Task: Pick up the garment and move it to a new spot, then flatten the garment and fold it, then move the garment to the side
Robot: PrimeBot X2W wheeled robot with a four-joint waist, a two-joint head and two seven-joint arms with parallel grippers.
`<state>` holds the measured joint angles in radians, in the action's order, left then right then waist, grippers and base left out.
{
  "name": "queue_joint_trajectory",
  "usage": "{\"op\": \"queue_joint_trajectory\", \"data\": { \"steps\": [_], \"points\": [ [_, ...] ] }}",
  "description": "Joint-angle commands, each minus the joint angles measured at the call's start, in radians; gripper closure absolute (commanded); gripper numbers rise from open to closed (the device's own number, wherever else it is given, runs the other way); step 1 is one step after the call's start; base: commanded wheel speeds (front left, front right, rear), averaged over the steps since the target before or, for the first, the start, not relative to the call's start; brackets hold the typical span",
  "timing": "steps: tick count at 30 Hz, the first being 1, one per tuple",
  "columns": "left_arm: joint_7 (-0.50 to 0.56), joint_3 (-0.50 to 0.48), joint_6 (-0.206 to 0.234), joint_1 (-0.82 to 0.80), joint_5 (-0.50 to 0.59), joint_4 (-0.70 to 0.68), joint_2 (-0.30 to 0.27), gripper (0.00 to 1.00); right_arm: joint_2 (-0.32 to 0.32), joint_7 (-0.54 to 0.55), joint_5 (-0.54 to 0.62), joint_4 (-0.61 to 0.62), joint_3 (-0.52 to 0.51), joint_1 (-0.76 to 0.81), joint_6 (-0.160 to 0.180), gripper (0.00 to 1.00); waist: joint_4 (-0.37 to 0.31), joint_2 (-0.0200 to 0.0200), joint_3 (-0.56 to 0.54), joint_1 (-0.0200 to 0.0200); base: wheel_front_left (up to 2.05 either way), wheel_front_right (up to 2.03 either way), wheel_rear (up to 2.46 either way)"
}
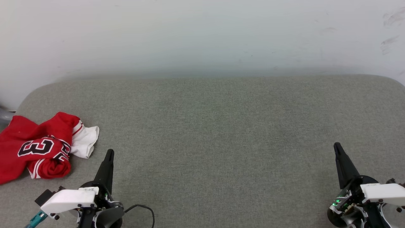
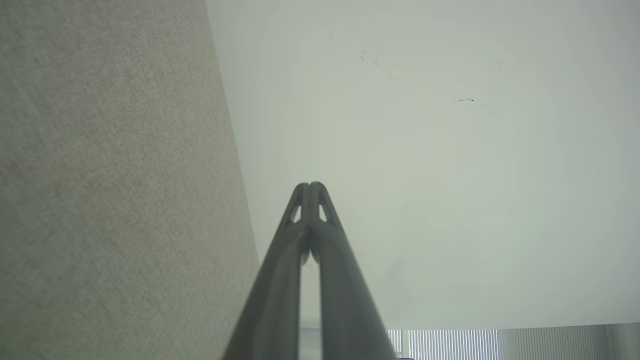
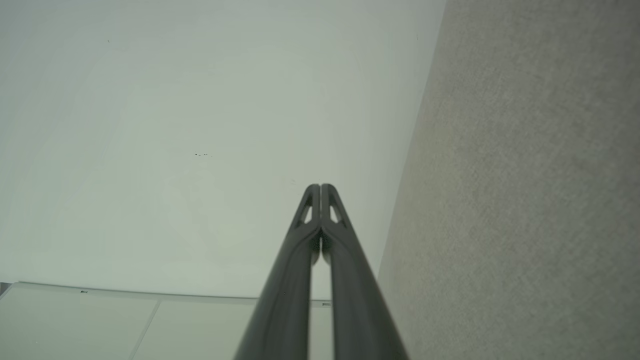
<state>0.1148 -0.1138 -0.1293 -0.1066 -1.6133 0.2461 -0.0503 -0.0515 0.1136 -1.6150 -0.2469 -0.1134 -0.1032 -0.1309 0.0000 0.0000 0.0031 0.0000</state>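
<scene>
Item: garment (image 1: 34, 148), a red jersey with a white sleeve and a black numeral outlined in white. Condition: crumpled, bunched in a heap at the far left end of the table (image 1: 221, 126), with part of it running past the left edge of the head view. Support: table covered in grey woven cloth, with a pale wall (image 1: 202, 34) behind. Left gripper (image 1: 109, 152): low at the near left, near the garment's white sleeve but apart from it; fingers (image 2: 275, 290) pressed together, holding nothing. Right gripper (image 1: 337, 146): low at the near right, well apart from the garment; fingers (image 3: 290, 290) likewise pressed together and empty. Progress, as judged: none of the task appears done, since the garment lies unfolded and ungripped. Outstanding: pick it up, carry it to a new spot (probably the bare middle of the table), flatten it, fold it, and set it aside. First requirement: the fingers must spread before taking cloth.
</scene>
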Motion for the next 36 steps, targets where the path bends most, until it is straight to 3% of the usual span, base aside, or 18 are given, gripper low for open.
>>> {"op": "queue_joint_trajectory", "data": {
  "steps": [1, 2, 23, 30, 36],
  "points": [
    [0.001, -0.002, -0.004, -0.006, 0.001, -0.001, 0.001, 1.00, 0.002, -0.001, 0.004, -0.001, 0.000, -0.013, 0.000, 1.00, 0.000, 0.0000, 0.000, 0.0000, 0.00, 0.00, 0.00],
    [0.000, 0.000, 0.000, 0.001, 0.000, 0.002, 0.000, 0.00, 0.000, 0.000, 0.000, -0.002, 0.000, 0.001, 0.000, 0.00, 0.000, 0.0000, 0.000, 0.0000, 0.00, 0.00, 0.00],
    [-0.091, 0.094, 0.000, 0.029, 0.058, -0.077, -0.008, 0.00, 0.001, -0.091, 0.074, 0.071, 0.032, 0.052, 0.000, 0.00, 0.003, 0.0000, -0.001, 0.0000, 0.00, 0.00, 0.00],
    [-0.121, 0.113, 0.000, 0.040, 0.155, -0.119, -0.012, 0.00, 0.001, -0.120, 0.184, 0.107, 0.039, 0.060, 0.000, 0.00, 0.008, 0.0000, -0.002, 0.0000, 0.00, 0.00, 0.00],
    [-0.145, 0.112, 0.000, 0.054, 0.294, -0.151, -0.008, 0.00, 0.001, -0.144, 0.348, 0.142, 0.044, 0.066, 0.000, 0.00, 0.013, 0.0000, -0.004, 0.0000, 0.00, 0.00, 0.00]
  ]
}}
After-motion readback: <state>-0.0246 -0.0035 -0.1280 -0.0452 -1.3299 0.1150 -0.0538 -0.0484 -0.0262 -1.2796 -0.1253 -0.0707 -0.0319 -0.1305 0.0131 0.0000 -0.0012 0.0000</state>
